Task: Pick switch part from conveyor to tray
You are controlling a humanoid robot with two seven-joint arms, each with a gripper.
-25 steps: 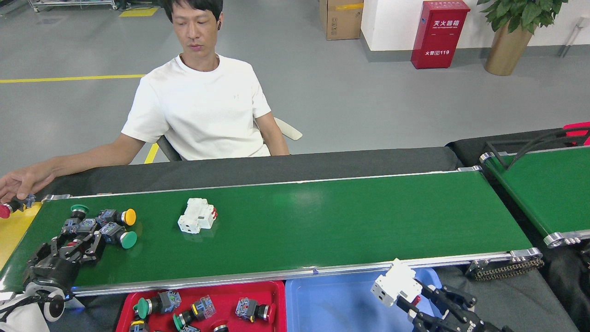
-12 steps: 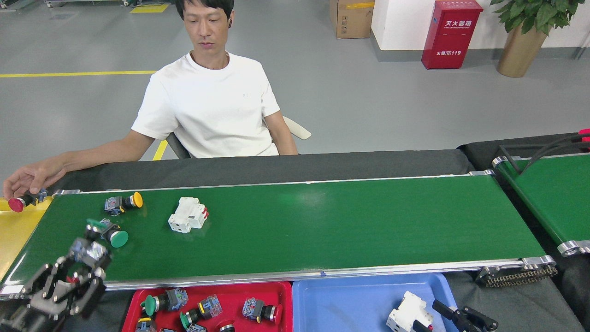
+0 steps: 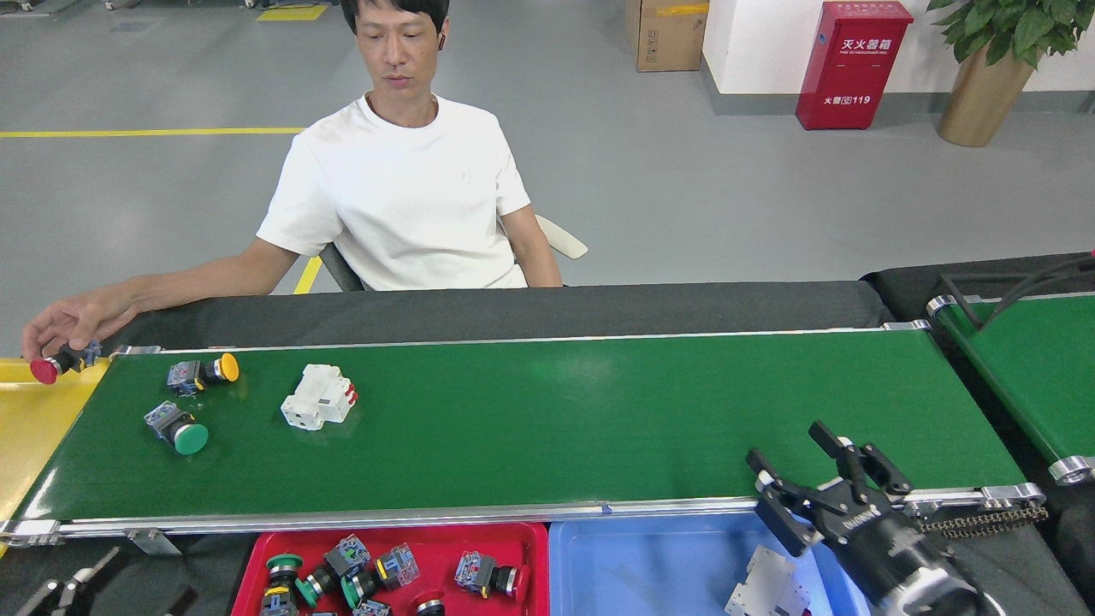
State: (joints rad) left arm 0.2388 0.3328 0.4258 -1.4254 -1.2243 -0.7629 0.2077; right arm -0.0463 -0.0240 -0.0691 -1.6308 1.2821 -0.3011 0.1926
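My right gripper [image 3: 813, 466] has come back up from the blue tray [image 3: 650, 556] with its fingers spread wide and nothing between them; the white breaker it was carrying a second ago now lies in that tray [image 3: 767, 586], just below and to the left of the gripper. That drop-off looks done.

My left gripper [image 3: 73, 586] has pulled down off the belt to the bottom corner. Only its fingertips show, spread wide with nothing between them. A second ago it sat among the push-buttons at the left end of the conveyor [image 3: 530, 423].

Two buttons remain on the belt, up and right of my left gripper: the green-capped one [image 3: 177, 427] nearer, the yellow-capped one [image 3: 202, 373] beyond it, with a second white breaker [image 3: 318, 398] further right. The red tray [image 3: 522, 547], holding several buttons, sits right of my left gripper below the belt rail.

I judge the green button is next. The person's hand [image 3: 64, 321] holds a red button [image 3: 53, 366] at the belt's far left corner, so I would keep clear there.
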